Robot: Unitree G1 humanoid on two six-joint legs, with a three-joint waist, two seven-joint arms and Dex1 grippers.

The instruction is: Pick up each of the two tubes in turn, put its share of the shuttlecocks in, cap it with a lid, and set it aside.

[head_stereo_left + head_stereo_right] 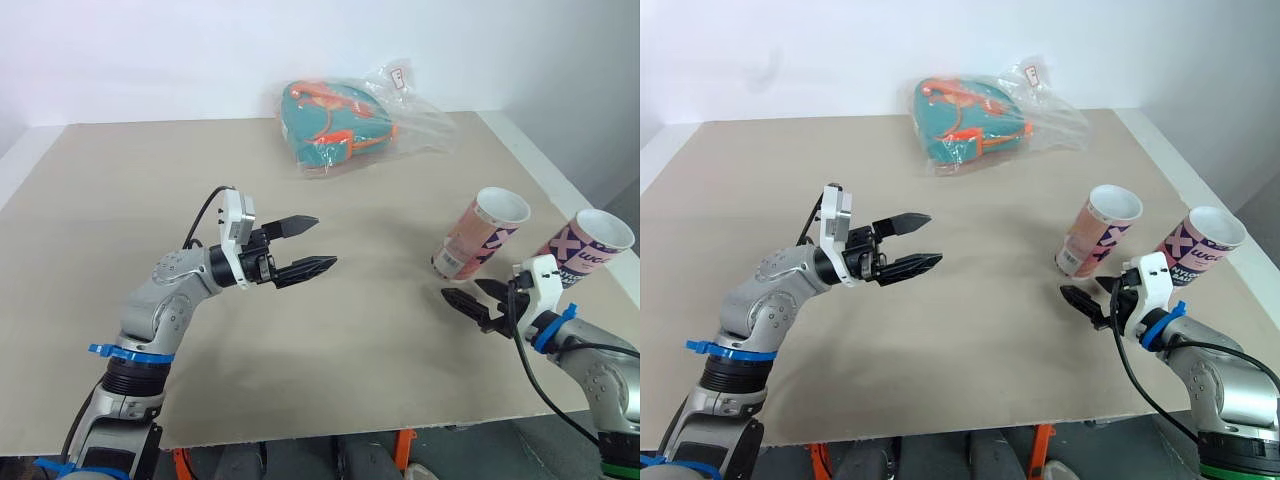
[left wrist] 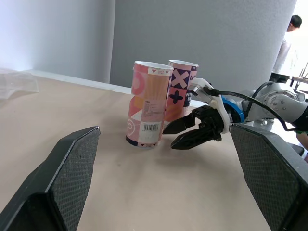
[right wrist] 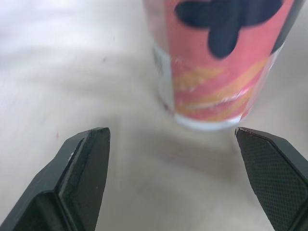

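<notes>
Though open-topped, pink tube (image 1: 475, 238) beside purple tube (image 1: 580, 250).

Head stereo pair looks down over the desk (image 1: 350, 380); both wrist cameras, low, share the pink tube (image 2: 147, 110), right closest.

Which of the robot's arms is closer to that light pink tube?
Right. The right gripper sits just short of the light pink tube; the left gripper hovers far off, over the middle of the table.
</notes>
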